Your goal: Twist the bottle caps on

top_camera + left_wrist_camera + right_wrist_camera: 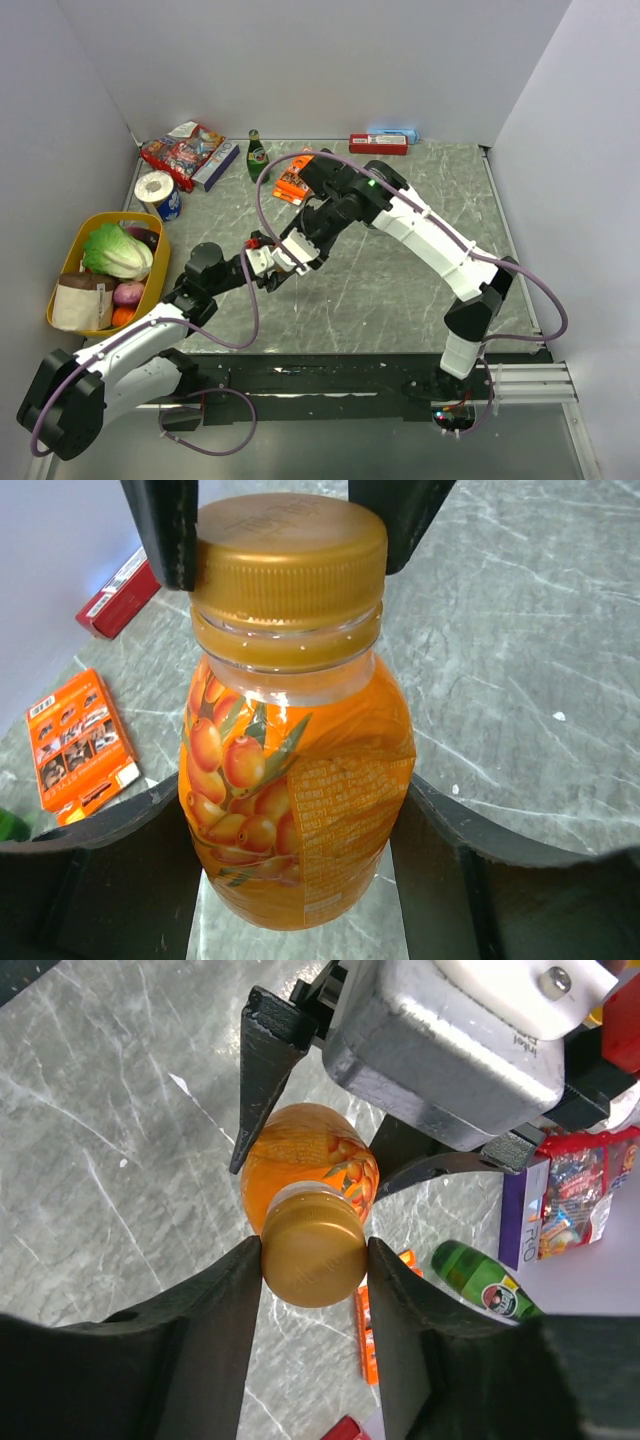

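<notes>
The right gripper point(313, 1260) pinched the orange-brown cap point(288, 555) from both sides, its dark fingers pressed against the cap's ribbed wall, while the left gripper point(295, 870) clamped the lower body of the squat orange bottle point(290, 800) above the marble-patterned table point(520, 680). The cap sat on the bottle's neck, a clear collar showing just beneath it; whether it was fully tightened could not be told, nor whether the bottle's base touched the table. In the left wrist view an orange packet point(80, 745) lay at 9 o'clock from the bottle, and in the right wrist view a tall green bottle point(485, 1282) lay at about 3 o'clock from the cap. The second bottle could also be made out in the top view. The chief risk appeared to be slip: if the left grip were too slack, the bottle would likely spin with the cap instead of resisting the turn. A cap seated slightly askew might cross-thread and jam, and too hard a squeeze on the soft wall might push juice past an unsealed cap.
</notes>
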